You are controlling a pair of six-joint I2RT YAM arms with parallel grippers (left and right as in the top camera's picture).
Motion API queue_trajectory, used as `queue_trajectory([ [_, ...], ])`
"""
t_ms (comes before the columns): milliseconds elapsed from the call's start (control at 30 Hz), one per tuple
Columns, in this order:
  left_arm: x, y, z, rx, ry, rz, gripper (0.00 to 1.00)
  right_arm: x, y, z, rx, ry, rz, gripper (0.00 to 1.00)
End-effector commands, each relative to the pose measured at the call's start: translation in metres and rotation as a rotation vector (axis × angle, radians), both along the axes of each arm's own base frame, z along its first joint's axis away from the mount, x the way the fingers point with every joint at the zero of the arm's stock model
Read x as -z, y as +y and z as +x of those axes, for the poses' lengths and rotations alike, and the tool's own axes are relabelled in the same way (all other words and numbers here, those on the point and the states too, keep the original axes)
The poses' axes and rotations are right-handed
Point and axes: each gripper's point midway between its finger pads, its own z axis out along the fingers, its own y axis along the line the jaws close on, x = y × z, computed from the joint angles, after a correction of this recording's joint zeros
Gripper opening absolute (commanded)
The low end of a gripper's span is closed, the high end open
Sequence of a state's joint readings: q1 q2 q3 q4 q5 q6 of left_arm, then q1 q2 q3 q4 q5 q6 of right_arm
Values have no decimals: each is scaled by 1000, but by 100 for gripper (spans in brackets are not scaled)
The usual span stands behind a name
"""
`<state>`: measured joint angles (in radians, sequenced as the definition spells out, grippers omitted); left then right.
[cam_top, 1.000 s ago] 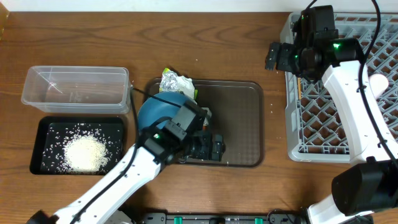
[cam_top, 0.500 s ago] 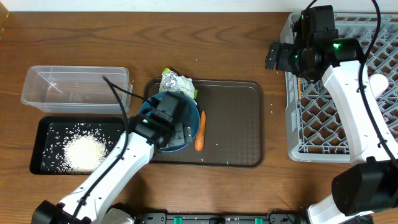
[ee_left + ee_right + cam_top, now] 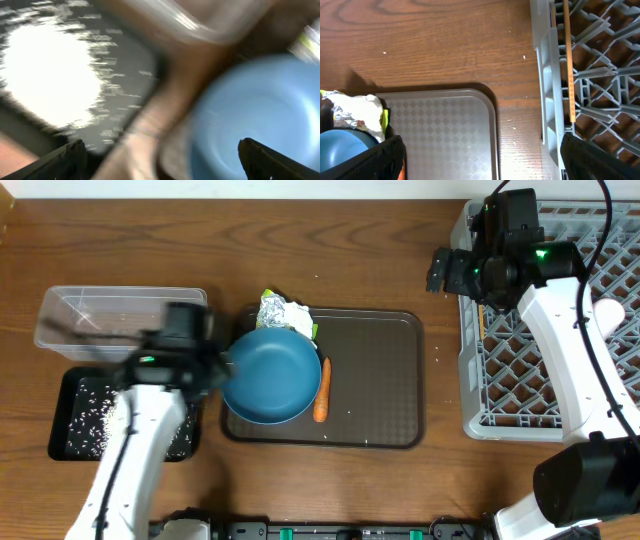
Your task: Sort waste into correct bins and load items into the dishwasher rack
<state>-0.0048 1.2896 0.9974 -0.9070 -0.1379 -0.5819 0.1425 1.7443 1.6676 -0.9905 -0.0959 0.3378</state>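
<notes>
Carrot [image 3: 321,390] on brown tray [image 3: 385,380], just beside blue bowl [image 3: 268,375]. Left gripper [image 3: 161,154] and right gripper [image 3: 441,272] both spread, empty. Likely next pick: descend vertically; pinch across thin width, clear of bowl rim.

On the serving tray [image 3: 380,380] sat the bowl [image 3: 270,375], the carrot [image 3: 321,390] just right of it and the wrapper [image 3: 283,312] behind it. Far left stood the tub [image 3: 100,310], and in front of it the shallow tray [image 3: 60,420] with rice [image 3: 95,408] in it. The rack [image 3: 500,370] stood at the right.
</notes>
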Motion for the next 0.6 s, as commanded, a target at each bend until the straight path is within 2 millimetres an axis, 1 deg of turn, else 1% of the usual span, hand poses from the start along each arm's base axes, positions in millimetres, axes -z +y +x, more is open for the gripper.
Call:
queue_trajectory([
  [0,-7,41,-12,-170,3,20,100,1,-2,1,20,4,-2,99],
  [100,-5,67,-27,-276,28,17,100,1,-2,1,20,4,-2,99],
  [167,-4,77,-35,-324,43,15,100,1,-1,1,18,4,-2,99],
  [300,-4,84,-39,-354,47,14,100,1,-1,1,19,4,-1,99],
  [567,-4,85,-40,-357,47,14,100,1,-1,1,19,4,-2,99],
])
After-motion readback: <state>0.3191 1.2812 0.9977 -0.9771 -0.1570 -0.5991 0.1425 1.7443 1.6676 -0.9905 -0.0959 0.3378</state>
